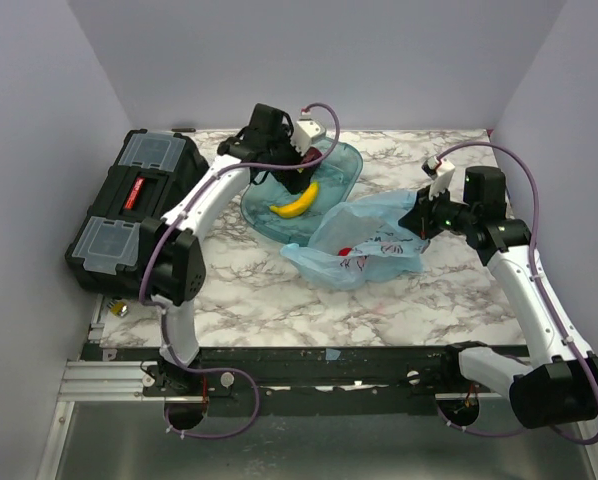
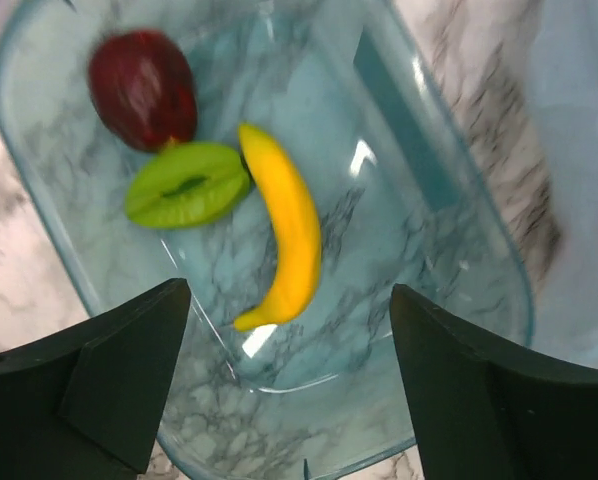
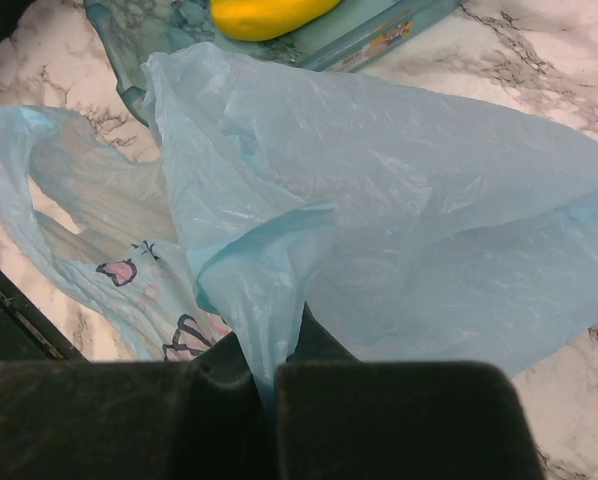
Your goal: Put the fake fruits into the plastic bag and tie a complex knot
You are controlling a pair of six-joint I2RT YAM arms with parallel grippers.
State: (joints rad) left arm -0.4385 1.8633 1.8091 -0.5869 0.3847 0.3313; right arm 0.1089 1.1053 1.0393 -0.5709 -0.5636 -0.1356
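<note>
The left fingers, spread wide, hover over the banana lying between them in the tray; lower straight and pinch its middle; the right fingers, clamped on the plastic bag edge, should lift its mouth open.

place: probably a lab test cell | cues: plain enclosing walls, marble-print table, toolbox

No word, brand or number can be read anywhere. The bag carries a pink and dark cartoon print at 8 o'clock in the right wrist view; it shows outlines only, no legible letters. A small coloured sticker on the tray wall at 1 o'clock is too blurred to read. In the top view, at 9 o'clock, the toolbox has a red strip, too small to show any lettering.
</note>
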